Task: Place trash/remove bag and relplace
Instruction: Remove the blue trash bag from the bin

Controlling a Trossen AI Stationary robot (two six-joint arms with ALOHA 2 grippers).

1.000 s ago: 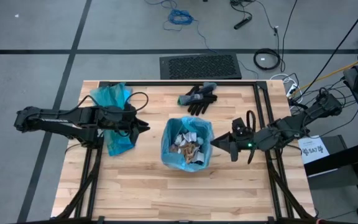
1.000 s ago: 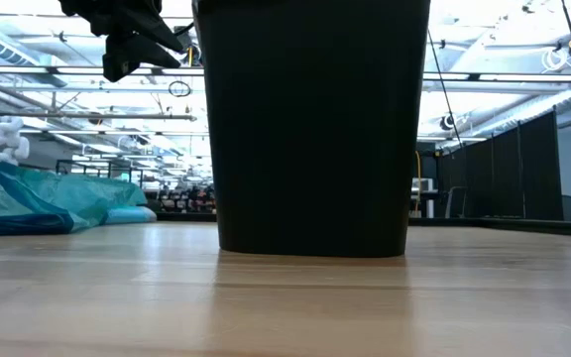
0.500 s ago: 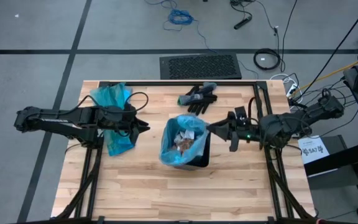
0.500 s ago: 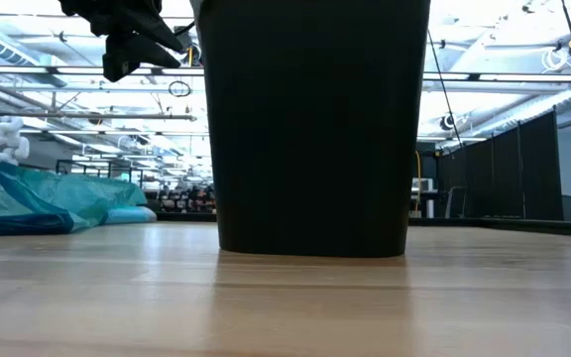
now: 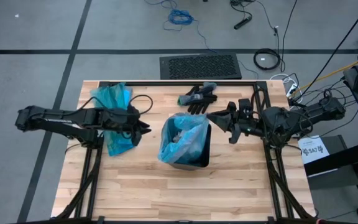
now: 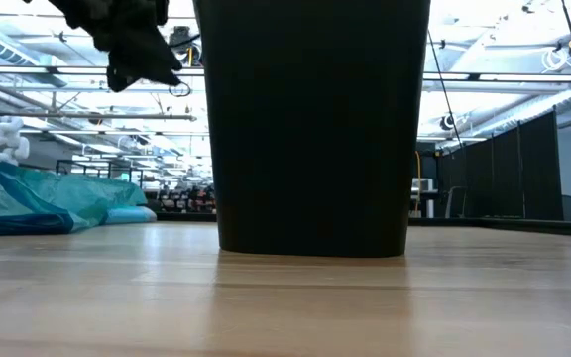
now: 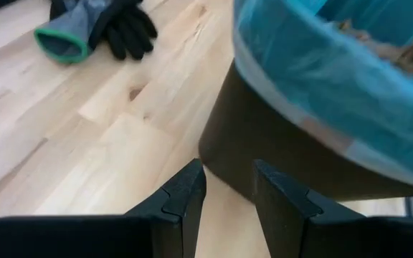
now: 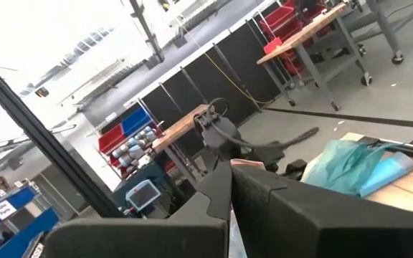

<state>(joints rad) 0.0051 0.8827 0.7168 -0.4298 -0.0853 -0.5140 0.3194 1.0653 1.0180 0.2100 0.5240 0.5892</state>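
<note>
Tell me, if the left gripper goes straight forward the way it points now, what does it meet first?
Most likely the black bin: the left gripper points at its dark side wall, below the blue bag folded over the rim. Nothing shows between them, though depth is unclear.

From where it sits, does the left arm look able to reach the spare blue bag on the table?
Probably yes. The left pincer hangs open just beside the spare blue bag, with nothing between them; the bin stands farther toward the right arm.

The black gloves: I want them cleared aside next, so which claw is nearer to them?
The right. The right claw, shut, is just beside the black gloves, at the bin's bag rim. The left claw is farther off, across the bin's other side.
</note>
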